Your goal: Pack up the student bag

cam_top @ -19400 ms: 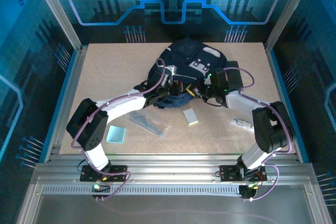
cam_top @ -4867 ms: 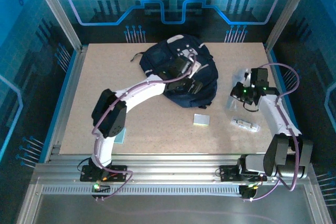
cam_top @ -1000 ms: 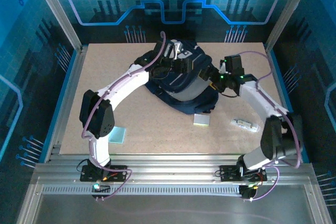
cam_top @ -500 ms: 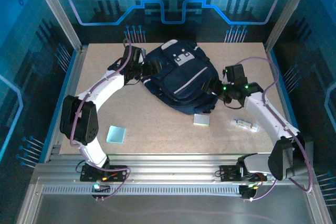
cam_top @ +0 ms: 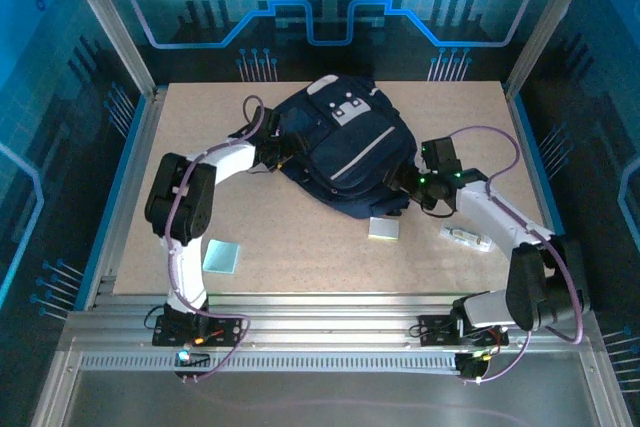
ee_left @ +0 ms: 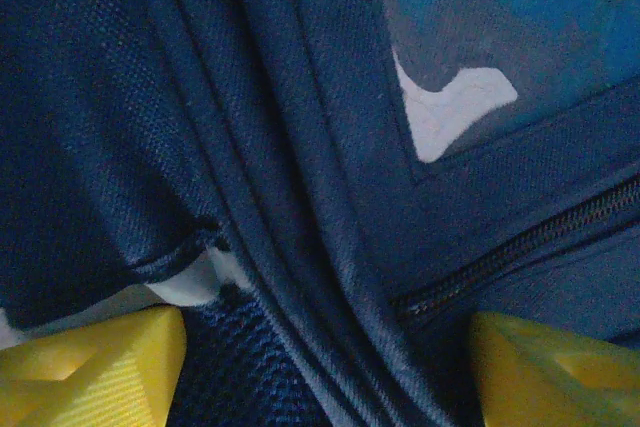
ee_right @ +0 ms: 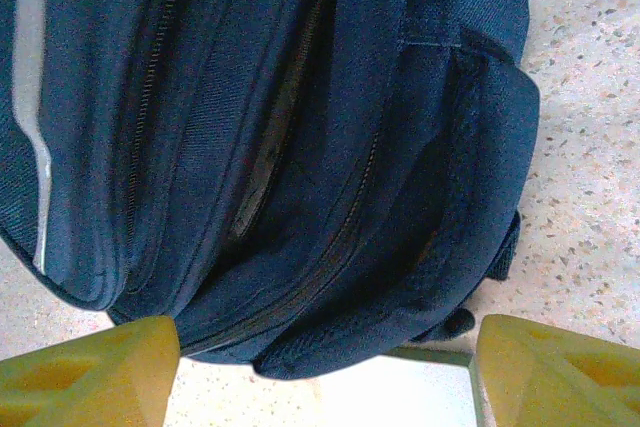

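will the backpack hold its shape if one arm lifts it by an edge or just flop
Probably floppy: the student bag is soft woven fabric, folded and bulging at its seams. It lies slumped on the table, so lifted by one edge it would likely sag. A push would probably bunch the cloth; rolling seems unlikely.

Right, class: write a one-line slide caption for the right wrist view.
Open right pincer poised at the navy student bag, zippers in view, speckled table beyond.
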